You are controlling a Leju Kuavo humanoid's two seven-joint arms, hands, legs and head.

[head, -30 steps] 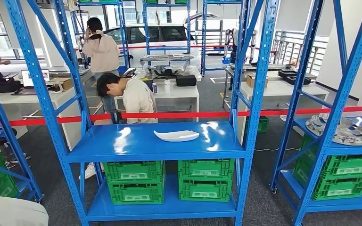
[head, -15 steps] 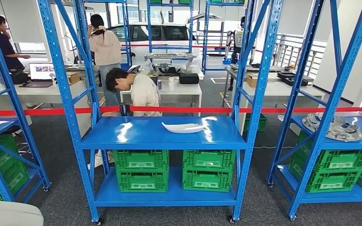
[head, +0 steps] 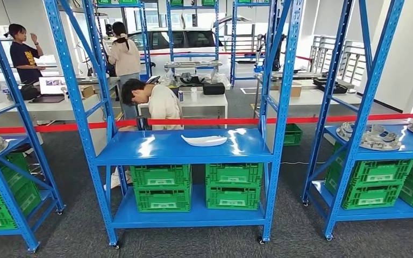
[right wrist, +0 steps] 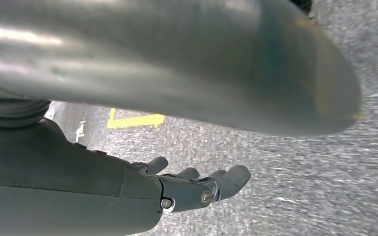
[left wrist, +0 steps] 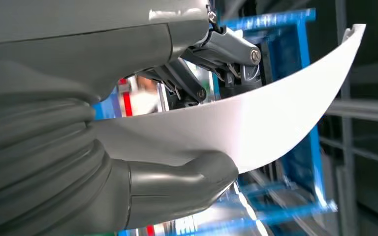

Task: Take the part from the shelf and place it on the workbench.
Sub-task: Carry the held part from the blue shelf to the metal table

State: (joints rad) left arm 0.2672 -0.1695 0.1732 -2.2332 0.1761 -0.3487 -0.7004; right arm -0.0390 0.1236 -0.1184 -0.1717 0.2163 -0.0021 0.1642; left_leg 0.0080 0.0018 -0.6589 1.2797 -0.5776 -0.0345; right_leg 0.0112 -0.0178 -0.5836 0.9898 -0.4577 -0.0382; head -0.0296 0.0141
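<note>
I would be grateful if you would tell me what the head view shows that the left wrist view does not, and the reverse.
Head view alone: a flat white part lying on the middle shelf of the blue rack, green crates on the shelf below, and a person bending over behind it. Left wrist view alone: the left hand gripping a curved white part, thumb under it, fingers over it. Shared: blue rack framing.
</note>
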